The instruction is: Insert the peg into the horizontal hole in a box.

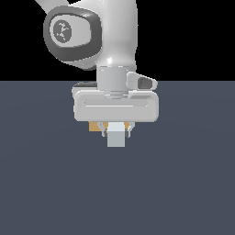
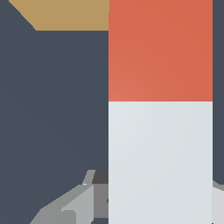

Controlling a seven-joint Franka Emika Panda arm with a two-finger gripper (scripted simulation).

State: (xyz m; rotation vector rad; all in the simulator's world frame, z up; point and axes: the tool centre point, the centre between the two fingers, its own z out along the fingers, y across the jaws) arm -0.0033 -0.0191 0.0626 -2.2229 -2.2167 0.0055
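My gripper is shut on the peg, whose pale grey-white end face points at the exterior camera. In the wrist view the peg fills much of the picture, its white half near the fingers and its red half pointing away toward the box. The tan box is mostly hidden behind the gripper in the exterior view; only a small tan patch shows below the hand. The hole is not visible in either view.
The dark blue-grey floor spreads around the gripper. The arm's white wrist and grey-capped joint fill the upper middle of the exterior view.
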